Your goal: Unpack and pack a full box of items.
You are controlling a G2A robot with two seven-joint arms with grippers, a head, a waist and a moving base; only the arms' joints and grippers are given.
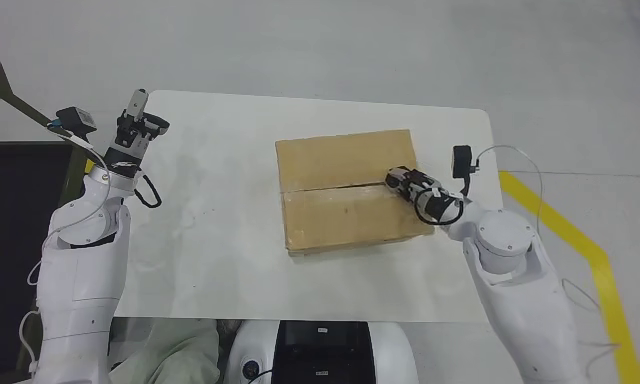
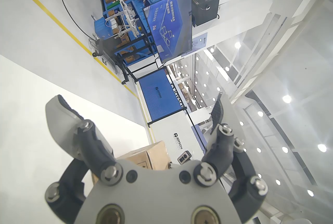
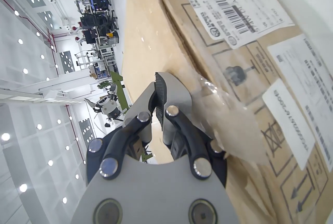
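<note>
Right hand [image 3: 156, 84]: closed, sat at box [image 1: 345, 189] seam's end, loose tape [image 3: 229, 115] alongside.
Left hand [image 2: 139, 105]: open, stood well apart from box.

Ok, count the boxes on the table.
1. The box sits midway on the table, flaps shut, right gripper at its right edge. Any inside it would be hidden.

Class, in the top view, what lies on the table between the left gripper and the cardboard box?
Nothing stands there. Between the left gripper and the cardboard box the top view shows a bare stretch of white table.
</note>
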